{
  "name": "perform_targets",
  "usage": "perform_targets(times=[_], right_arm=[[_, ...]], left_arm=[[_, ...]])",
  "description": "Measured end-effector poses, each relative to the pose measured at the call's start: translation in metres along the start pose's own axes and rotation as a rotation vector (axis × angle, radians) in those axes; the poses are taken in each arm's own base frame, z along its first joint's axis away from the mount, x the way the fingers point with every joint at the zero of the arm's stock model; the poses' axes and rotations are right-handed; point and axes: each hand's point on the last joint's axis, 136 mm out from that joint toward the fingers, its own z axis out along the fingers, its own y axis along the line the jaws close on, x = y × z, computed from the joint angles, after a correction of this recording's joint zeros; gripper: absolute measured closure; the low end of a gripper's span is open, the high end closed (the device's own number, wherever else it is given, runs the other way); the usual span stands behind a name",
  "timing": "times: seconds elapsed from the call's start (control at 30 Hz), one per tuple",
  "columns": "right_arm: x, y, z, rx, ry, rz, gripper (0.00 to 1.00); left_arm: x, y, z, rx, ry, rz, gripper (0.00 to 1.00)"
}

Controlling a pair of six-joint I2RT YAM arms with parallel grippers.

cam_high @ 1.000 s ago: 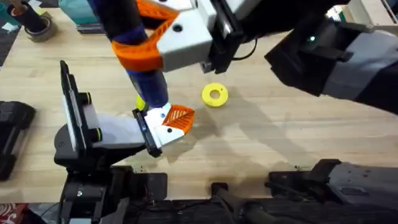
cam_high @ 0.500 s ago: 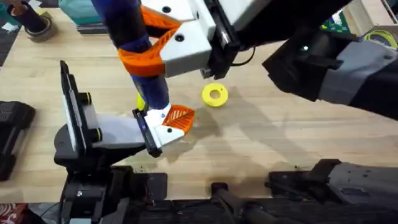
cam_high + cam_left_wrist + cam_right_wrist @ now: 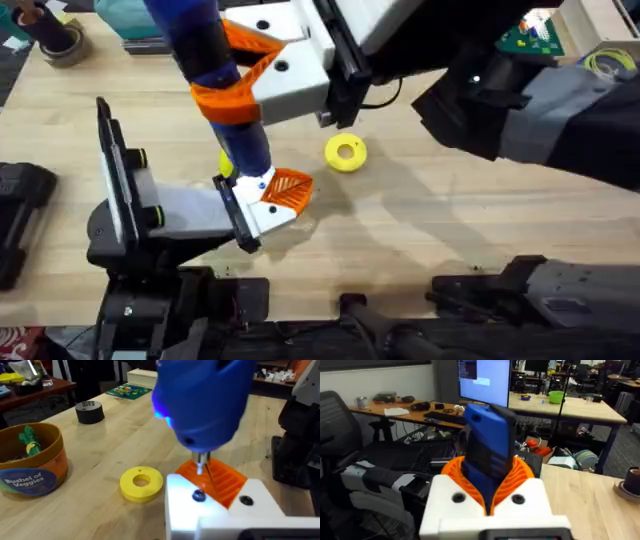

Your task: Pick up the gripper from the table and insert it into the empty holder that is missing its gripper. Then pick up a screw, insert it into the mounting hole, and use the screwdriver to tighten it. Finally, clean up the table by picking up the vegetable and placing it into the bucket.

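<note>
Screwdriver [image 3: 225, 85] upright in right gripper [image 3: 262, 72], orange pads clamped round blue barrel. Bit points straight down onto screw [image 3: 198, 495] in white holder [image 3: 252, 208], orange gripper [image 3: 288, 188] already seated. Left gripper: shut, turned on its side.

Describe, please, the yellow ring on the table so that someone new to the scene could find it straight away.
Start at the wooden table and find the blue screwdriver standing upright near its middle, tip down on a white holder with an orange ribbed tip. Just beside that tip lies the yellow ring, flat on the wood. It is the only flat yellow disc with a hole through its centre, unlike the taller bucket.
</note>
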Motion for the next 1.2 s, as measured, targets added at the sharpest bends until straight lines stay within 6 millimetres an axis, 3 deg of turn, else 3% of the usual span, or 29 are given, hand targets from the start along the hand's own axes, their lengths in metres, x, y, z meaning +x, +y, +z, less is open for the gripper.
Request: perform_targets(times=[0.37, 1.2], right_arm=[[0.01, 0.0, 0.006, -0.014, 0.01, 0.024, 0.978], [0.012, 0.003, 0.006, -0.029, 0.014, 0.002, 0.978]], left_arm=[[0.0, 0.0, 0.0, 0.0, 0.0, 0.0, 0.996], [0.0, 0.0, 0.0, 0.0, 0.0, 0.0, 0.996]])
